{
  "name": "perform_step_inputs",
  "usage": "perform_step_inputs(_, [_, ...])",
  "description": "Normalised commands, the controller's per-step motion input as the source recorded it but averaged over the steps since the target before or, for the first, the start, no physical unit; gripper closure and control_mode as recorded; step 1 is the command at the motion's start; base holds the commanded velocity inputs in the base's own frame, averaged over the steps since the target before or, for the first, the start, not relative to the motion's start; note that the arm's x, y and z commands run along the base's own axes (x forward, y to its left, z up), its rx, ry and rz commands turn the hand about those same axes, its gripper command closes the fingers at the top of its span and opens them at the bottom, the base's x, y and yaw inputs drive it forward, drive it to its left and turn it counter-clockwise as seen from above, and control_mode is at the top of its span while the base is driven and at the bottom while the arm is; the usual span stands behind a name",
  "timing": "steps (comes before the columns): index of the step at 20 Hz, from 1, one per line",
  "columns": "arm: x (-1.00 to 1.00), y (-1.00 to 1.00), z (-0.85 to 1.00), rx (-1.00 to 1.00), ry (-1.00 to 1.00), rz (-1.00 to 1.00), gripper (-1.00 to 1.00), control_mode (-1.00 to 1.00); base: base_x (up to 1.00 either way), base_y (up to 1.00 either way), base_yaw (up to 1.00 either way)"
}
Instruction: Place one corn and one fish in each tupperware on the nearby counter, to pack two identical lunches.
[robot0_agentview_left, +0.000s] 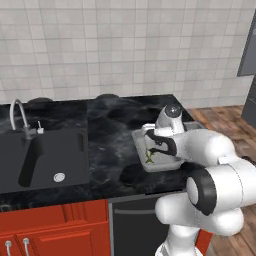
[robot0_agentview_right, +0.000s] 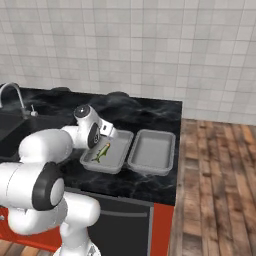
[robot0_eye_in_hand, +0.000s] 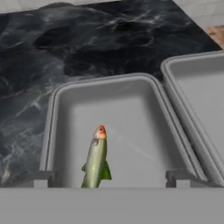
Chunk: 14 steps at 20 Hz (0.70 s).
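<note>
A slim olive-green fish with a reddish head lies flat in the left tupperware, a shallow light-grey tray on the black marble counter. My gripper hovers just above the fish's tail end, open, its fingertips spread nearly the tray's width and touching nothing. The second tupperware sits right beside the first and holds nothing. From the base, the fish shows in the left tray, next to the bare right tray. The corn is out of view.
A dark sink basin with a curved faucet lies to the left on the counter. The counter ends just right of the trays, beyond which is wooden floor. A tiled wall runs behind.
</note>
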Motion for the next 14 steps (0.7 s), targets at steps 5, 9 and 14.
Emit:
perform_step_inputs(5, [-0.96, -0.47, 1.0, 0.03, -0.12, 0.03, -1.0, -1.0, 0.0, 0.0, 0.0])
perform_step_inputs(9, [-0.98, -0.17, 0.99, 0.0, -0.07, 0.07, -1.0, -1.0, 0.0, 0.0, 0.0])
perform_step_inputs(14, [-0.94, 0.0, 0.88, 0.0, -0.02, 0.14, -1.0, -1.0, 0.0, 0.0, 0.0])
